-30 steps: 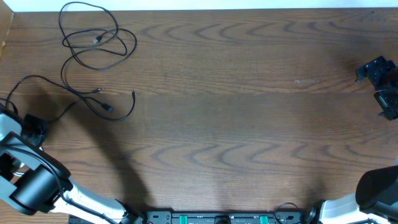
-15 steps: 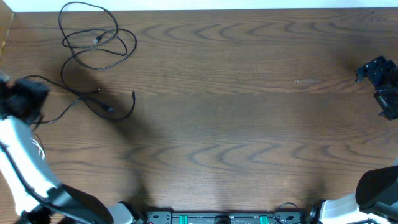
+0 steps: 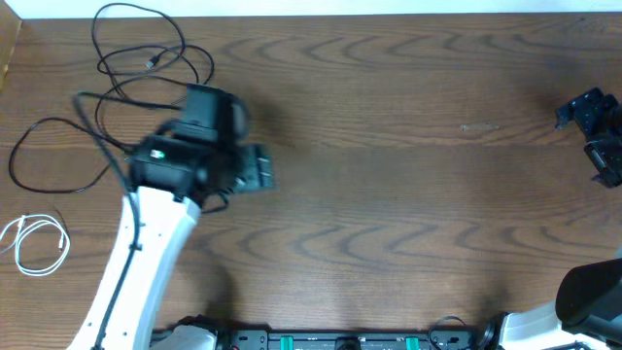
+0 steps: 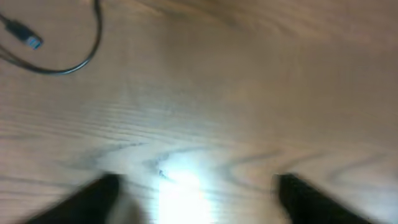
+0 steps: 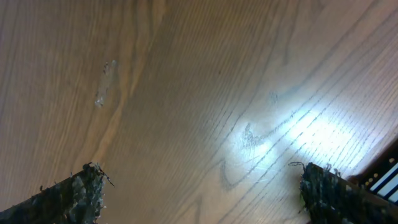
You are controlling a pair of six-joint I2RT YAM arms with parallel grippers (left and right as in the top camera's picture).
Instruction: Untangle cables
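Left gripper [image 4: 198,190] wide, empty; right gripper [image 5: 202,186] wide too | we see black cables [image 3: 148,63] looped at far left, white cable [image 3: 61,245] apart | brown wooden table [image 3: 389,214], glare spots.

black cables [image 3: 94,27], white cable [image 3: 61,245], plug tip [image 4: 34,42] seemingly blue.

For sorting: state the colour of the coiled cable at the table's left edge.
White; the coiled cable shows best overhead.

Premises: a robotics lab test station. Grounds: a white-cased left arm [image 3: 146,262] and a right arm [image 3: 583,292] are based at the near edge of a wood-grain worktop [image 3: 389,194], with a black mounting rail [image 3: 340,341] with teal fittings between them.
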